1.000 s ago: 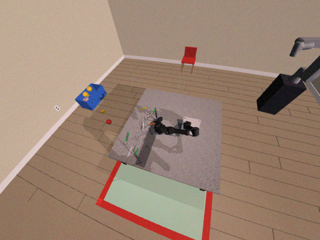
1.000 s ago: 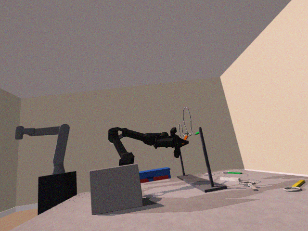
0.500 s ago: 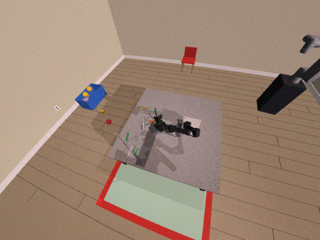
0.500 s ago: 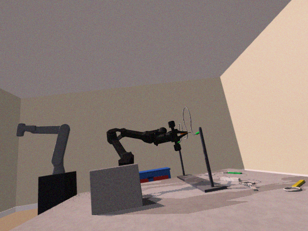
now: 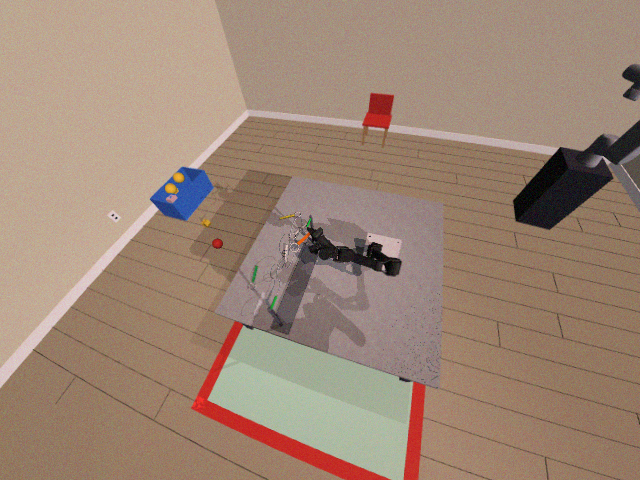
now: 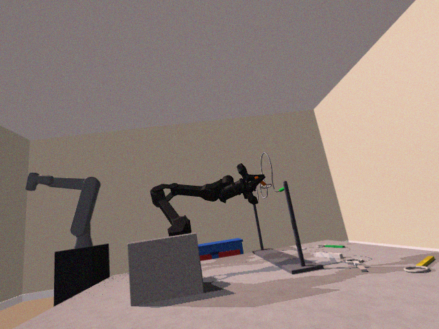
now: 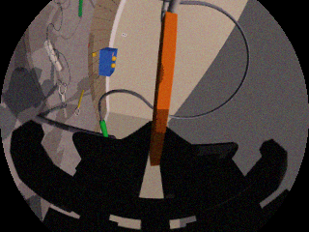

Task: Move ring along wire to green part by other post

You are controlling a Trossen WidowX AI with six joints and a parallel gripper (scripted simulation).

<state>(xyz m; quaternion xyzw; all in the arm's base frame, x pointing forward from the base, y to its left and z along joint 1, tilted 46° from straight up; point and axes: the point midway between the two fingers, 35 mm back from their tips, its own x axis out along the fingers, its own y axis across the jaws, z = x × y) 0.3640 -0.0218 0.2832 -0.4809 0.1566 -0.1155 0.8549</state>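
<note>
— Where is the ring point(image 6: 265, 190) now?

— Up beside the near post point(image 6: 293, 223), just short of the wire's green end point(image 6: 280, 189), with the grey wire point(image 6: 266, 166) looping above.

— And your gripper point(image 6: 259, 179)?

— My fingers are pinched on the orange handle point(image 7: 164, 87), which sticks out toward the ring.

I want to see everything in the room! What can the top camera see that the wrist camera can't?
Only the top view shows the red chair, the small red ball and the red-bordered green mat. Only the wrist view shows the orange handle up close, pinched between the dark fingers, with the thin grey wire looping away. Both show the blue box and green wire ends.
</note>
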